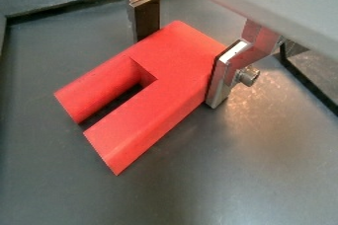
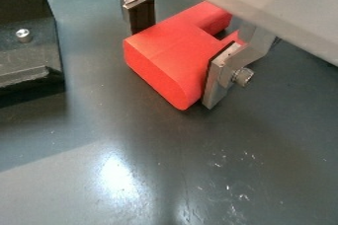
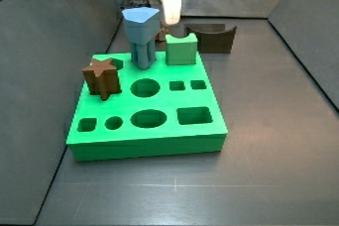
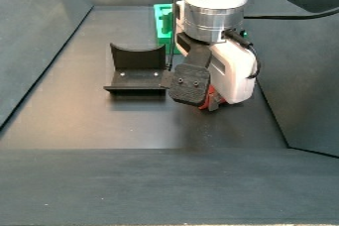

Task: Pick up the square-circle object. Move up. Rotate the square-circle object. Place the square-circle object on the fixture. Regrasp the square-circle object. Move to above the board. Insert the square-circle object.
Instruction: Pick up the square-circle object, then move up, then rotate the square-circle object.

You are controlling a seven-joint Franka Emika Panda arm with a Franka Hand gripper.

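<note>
Dark grey flooring fills both wrist views, scuffed and faintly glossy. In a wrist view the red peg lies flat on that floor, its blocky body between the two silver fingers, which stand on either side of its wider end and appear to press its flanks. The gripper is therefore down at floor level and looks clamped on the peg, though whether it is squeezing firmly cannot be told. The grip sits near one end, so the long free part could droop or swing on the lift.

From the next wrist view the peg shows the same hold, one finger pad against its far side. A corner of the fixture's base plate lies near, so a sideways drift could knock it.

Looking from a side view, the green board carries a blue peg and a brown star peg; the fixture stands just behind the board, and the gripper is mostly hidden beyond them.

Seen from the remaining side view, the gripper hangs low beside the fixture, with the peg barely showing under it. A loose hold would let the peg slip during rotation.
</note>
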